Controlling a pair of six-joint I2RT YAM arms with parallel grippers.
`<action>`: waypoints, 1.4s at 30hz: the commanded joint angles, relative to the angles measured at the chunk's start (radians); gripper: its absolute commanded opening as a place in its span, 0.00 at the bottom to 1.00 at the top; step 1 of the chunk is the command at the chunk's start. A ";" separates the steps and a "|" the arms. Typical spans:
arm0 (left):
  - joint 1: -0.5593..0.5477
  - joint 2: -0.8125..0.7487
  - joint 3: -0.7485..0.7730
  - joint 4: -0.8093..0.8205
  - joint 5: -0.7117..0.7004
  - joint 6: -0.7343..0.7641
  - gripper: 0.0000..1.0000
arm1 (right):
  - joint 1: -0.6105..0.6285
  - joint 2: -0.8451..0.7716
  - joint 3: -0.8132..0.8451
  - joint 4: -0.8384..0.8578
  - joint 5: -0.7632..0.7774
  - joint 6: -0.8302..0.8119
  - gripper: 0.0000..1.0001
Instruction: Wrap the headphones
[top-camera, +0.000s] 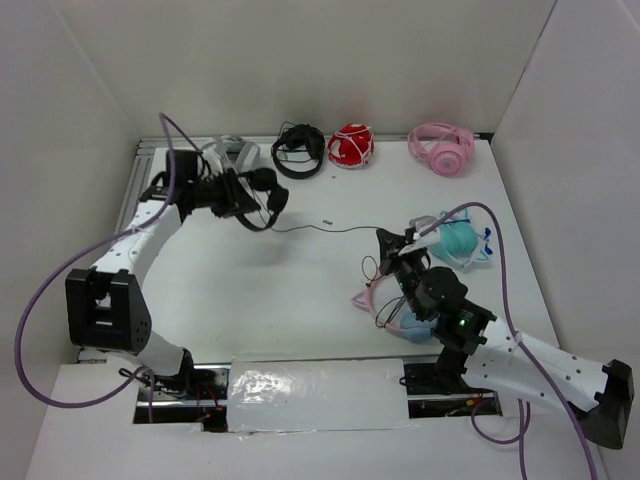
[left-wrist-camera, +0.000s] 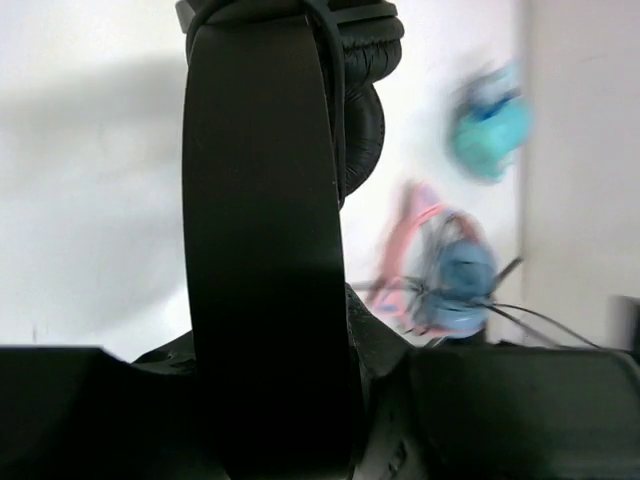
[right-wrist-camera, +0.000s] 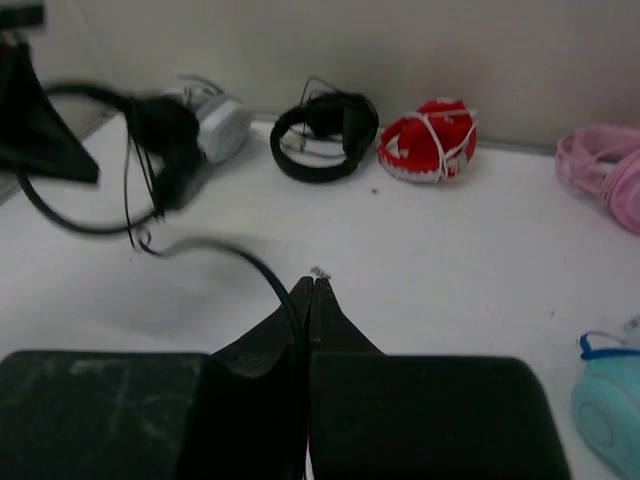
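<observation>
Left end effector clamped tight just left of centre — right end effector near centre, pressed fully closed.

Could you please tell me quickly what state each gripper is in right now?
Left gripper: closed, holding the headphones.
Right gripper: closed, pinching the cord.

The headphones' band is smooth black plastic with a dull satin sheen, and the ear cup beside it is padded in wrinkled, leather-like skin. The table is smooth matt white, with a crinkled, glossy clear sheet at its near edge. The right gripper is matt black plastic, faintly scuffed.
</observation>
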 joint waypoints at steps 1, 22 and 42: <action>-0.057 0.012 -0.116 0.042 -0.146 -0.010 0.00 | 0.009 -0.006 0.120 0.127 0.019 -0.138 0.00; -0.643 -0.109 -0.372 0.165 -0.062 0.077 0.00 | -0.016 0.230 0.462 0.150 -0.194 -0.558 0.00; -0.980 -0.419 -0.463 0.190 -0.110 0.046 0.00 | -0.410 0.385 0.369 0.112 -0.579 -0.279 0.00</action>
